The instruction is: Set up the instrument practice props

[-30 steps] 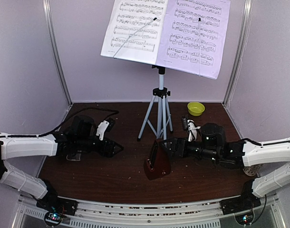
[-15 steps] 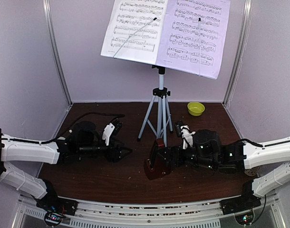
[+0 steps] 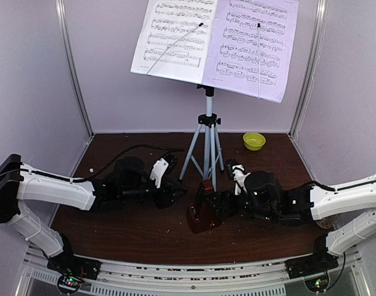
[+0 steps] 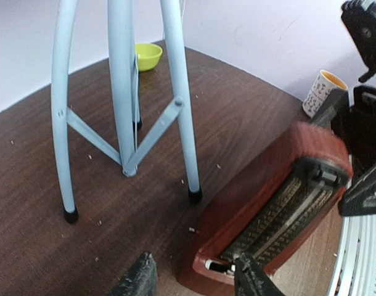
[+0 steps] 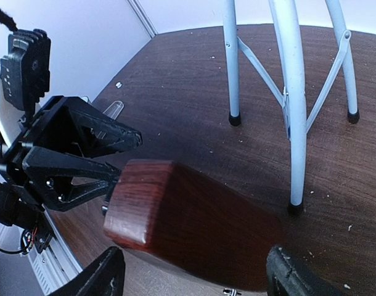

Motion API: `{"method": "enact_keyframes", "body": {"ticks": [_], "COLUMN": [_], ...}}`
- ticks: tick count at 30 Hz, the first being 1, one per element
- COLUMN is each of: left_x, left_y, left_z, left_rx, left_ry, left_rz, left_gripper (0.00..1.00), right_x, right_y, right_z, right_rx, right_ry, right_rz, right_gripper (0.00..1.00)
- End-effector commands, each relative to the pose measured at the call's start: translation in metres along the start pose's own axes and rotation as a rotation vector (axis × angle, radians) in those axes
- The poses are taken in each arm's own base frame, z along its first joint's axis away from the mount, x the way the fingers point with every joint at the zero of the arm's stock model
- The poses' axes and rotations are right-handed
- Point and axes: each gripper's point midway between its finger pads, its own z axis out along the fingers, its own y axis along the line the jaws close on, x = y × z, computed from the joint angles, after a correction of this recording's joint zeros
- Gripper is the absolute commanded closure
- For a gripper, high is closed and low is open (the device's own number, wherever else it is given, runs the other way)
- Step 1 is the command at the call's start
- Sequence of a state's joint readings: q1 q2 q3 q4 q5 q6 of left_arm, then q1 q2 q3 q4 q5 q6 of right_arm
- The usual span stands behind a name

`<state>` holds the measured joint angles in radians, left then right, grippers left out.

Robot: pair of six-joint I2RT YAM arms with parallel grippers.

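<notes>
The white music-stand desk (image 3: 175,37) on its silver tripod (image 3: 208,142) carries two sheet-music pages (image 3: 249,43) at the back centre. The red-brown metronome (image 3: 203,213) stands in front of the tripod, its scale face toward the left arm (image 4: 280,209). My right gripper (image 5: 197,277) is open, with its fingers on either side of the metronome's wooden back (image 5: 188,228). My left gripper (image 4: 194,280) is open just left of the metronome, one fingertip (image 4: 249,277) at the metronome's base corner. A clear flat piece (image 5: 112,110) lies behind the left gripper.
The yellow-green bowl (image 3: 254,140) sits at the back right, also seen past the tripod legs (image 4: 147,55). The patterned mug (image 4: 323,92) stands to the right behind my right arm. The tripod's feet (image 5: 294,208) are close behind the metronome. Side walls enclose the brown table (image 3: 145,234).
My left gripper has moved right, up to the metronome. My right gripper has moved left so that its open fingers are around the metronome.
</notes>
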<state>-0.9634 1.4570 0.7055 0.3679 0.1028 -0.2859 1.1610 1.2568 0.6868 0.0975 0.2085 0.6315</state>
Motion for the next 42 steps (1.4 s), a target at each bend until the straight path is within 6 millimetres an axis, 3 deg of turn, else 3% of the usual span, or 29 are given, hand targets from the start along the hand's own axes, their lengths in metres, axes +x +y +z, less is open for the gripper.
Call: {"method": "enact_keyframes", "body": {"ticks": [1,13,16,25,42], "left_x": [-0.036,-0.047,-0.047,-0.042,-0.047], "left_y": [-0.011,-0.043,-0.048,-0.034,-0.053], "left_z": [0.003,0.013,0.015,-0.001,0.018], "left_rx": [-0.003,-0.079,-0.098,-0.16,-0.08], "left_ry": [-0.083,-0.098,-0.094,-0.129,-0.099], "left_rz": [0.056,0.081,0.092,0.078,0.128], "left_gripper": [0.57,0.67,0.68,0.74,0.79], "right_x": [-0.005,-0.006,-0.005,-0.007,-0.009], "right_y": [-0.005,0.005,0.006,0.008,0.01], "right_z": [0.0,-0.001,-0.001,-0.004,-0.002], "right_rx": [0.027,-0.023,-0.029,-0.045,-0.05], "right_ry": [-0.032,-0.032,-0.028,-0.032,-0.04], "right_rz": [-0.013,-0.025,-0.029,-0.035,-0.048], "right_gripper": [0.25,0.47,0.47,0.49,0.54]}}
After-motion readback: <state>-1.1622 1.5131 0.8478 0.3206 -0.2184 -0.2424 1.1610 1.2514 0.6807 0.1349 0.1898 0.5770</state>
